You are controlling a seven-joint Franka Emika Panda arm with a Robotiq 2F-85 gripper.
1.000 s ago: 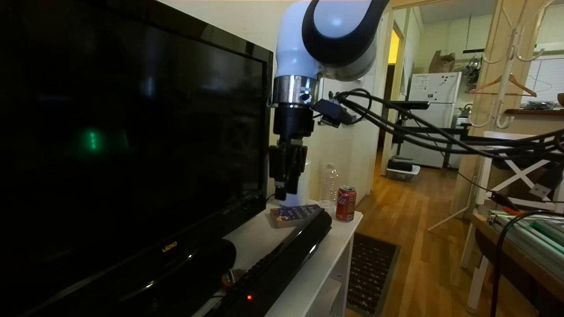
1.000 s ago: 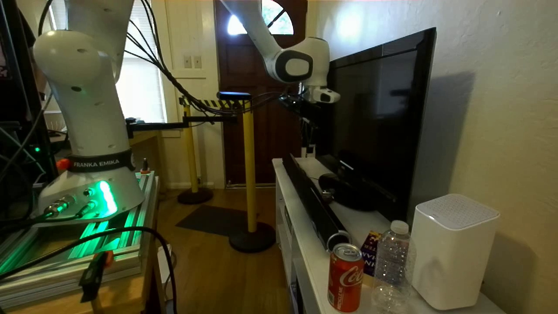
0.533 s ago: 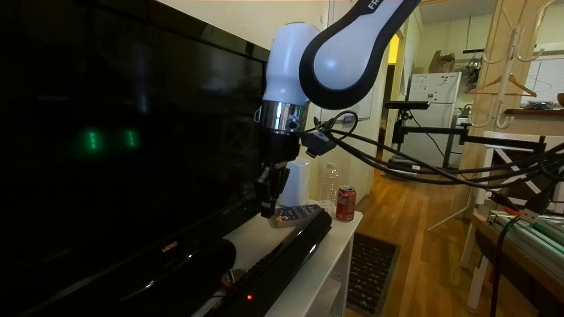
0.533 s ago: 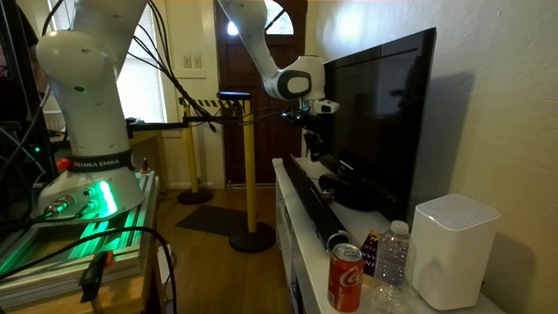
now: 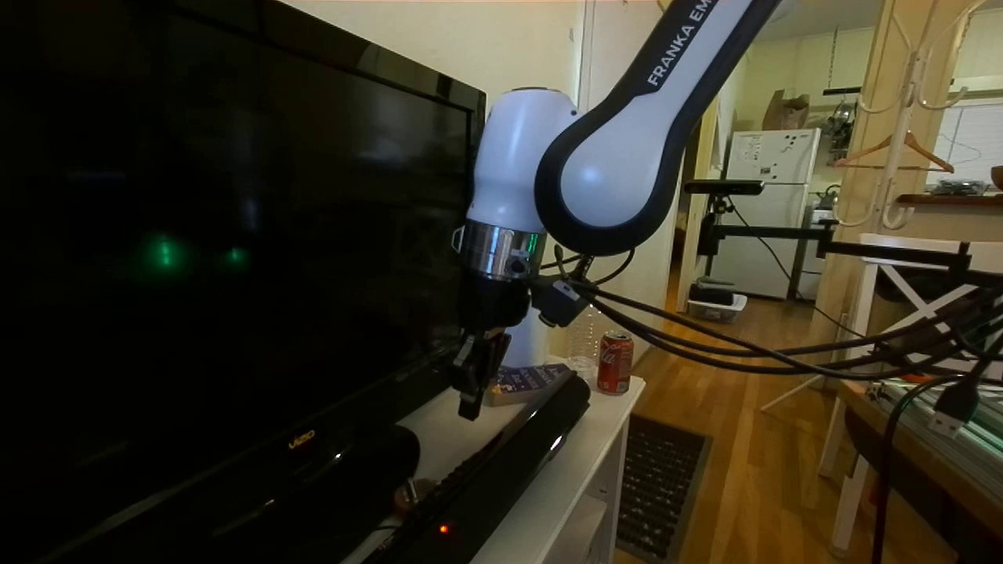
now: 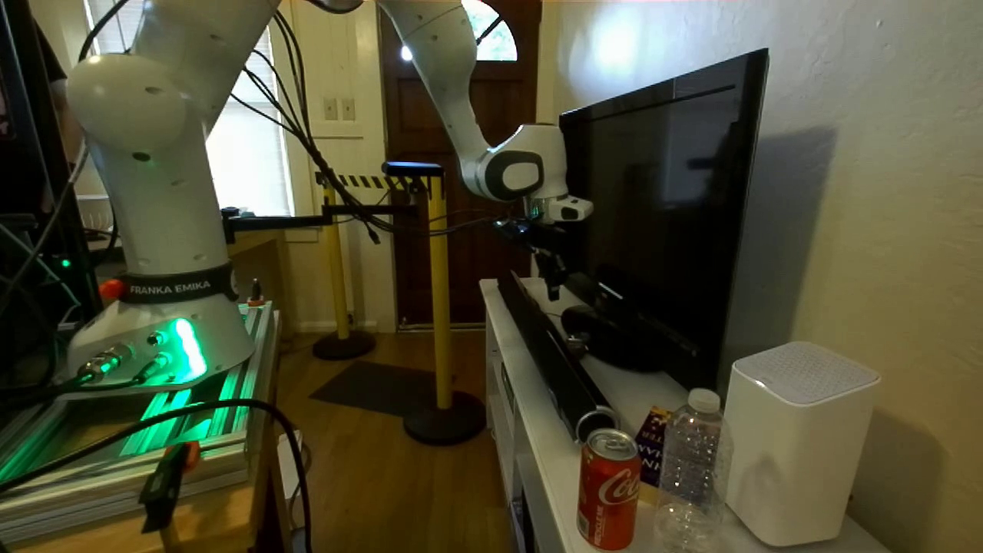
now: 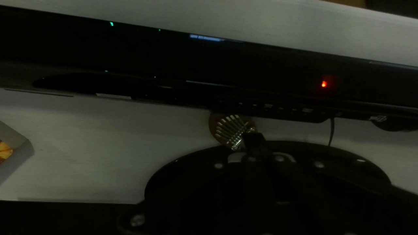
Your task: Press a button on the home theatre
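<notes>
The home theatre is a long black soundbar (image 5: 509,462) lying along the front of the white stand, also visible as a soundbar (image 6: 549,357) beside the TV. Seen by the wrist camera, the soundbar (image 7: 163,55) crosses the upper part, with a glowing red light (image 7: 324,84) and a row of small marks (image 7: 281,108) on its rear edge; whether those are buttons I cannot tell. My gripper (image 5: 468,410) hangs tilted above the gap between soundbar and TV, apart from both. In the wrist view the gripper (image 7: 254,138) has its fingertips together, holding nothing.
The large black TV (image 6: 660,200) stands close behind the gripper, its oval base (image 7: 183,166) below. A kalimba (image 7: 228,129) lies between base and soundbar. A book (image 5: 525,380), a red can (image 6: 609,491), a clear bottle (image 6: 691,445) and a white speaker (image 6: 802,453) occupy one end.
My gripper has come down toward the stand and tilted, and its fingers have closed together. The soundbar and the objects around it stay where they were.
</notes>
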